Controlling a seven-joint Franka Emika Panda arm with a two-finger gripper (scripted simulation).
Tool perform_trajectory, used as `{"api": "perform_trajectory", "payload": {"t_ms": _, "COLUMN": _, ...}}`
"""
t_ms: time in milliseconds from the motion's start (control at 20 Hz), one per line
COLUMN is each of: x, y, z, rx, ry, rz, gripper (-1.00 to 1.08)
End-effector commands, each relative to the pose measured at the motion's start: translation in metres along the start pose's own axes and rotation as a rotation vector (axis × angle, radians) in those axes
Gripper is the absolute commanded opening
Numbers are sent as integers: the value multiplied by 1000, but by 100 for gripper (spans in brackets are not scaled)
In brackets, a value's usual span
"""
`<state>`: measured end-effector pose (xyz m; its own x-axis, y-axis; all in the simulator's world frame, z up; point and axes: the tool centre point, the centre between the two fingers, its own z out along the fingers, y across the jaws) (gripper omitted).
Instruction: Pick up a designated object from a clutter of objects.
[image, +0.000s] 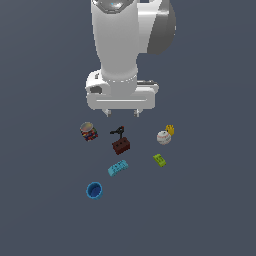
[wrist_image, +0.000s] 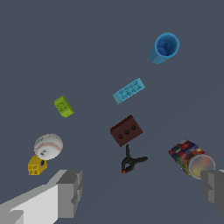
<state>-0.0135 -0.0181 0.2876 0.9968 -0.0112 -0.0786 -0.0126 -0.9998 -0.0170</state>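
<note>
You've got eight items on the desk, one of each: multicoloured can, dark red brick, black clamp, white baseball, yellow piece, green block, cyan block, blue cup

Two containers: the blue cup sits upright, mouth up, nothing visible inside. The can stands upright; you can't see its contents in either view

The can is your target: it's at the exterior view's left of the cluster, apart from the clamp and brick, well apart from the cup. Clamp sits just beside the brick; yellow piece touches or nearly touches the baseball

Hand hangs above the clutter with fingers spread wide, holding nothing, not touching any item

Wrist view gives you a closer look at the can's silver rim and its red, blue and yellow patches, three holes in the brick face, the cup's interior, stitching on the baseball. It shows only the two fingertips; the exterior view shows the arm body above them
</note>
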Motion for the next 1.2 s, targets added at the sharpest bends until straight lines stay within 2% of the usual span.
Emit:
{"api": "perform_trajectory", "payload": {"t_ms": 0, "x": 0, "y": 0, "z": 0, "rx": 0, "ry": 0, "rz": 0, "gripper": 100}}
{"api": "perform_trajectory", "payload": {"t_ms": 450, "x": 2, "y": 15, "z": 7, "rx": -23, "ry": -7, "rz": -23, "gripper": 100}}
{"api": "perform_trajectory", "payload": {"t_ms": 800, "x": 2, "y": 17, "z": 9, "rx": -21, "ry": -6, "rz": -31, "gripper": 100}}
{"api": "perform_trajectory", "payload": {"t_ms": 1150, "x": 1, "y": 30, "z": 22, "rx": -15, "ry": -1, "rz": -74, "gripper": 100}}
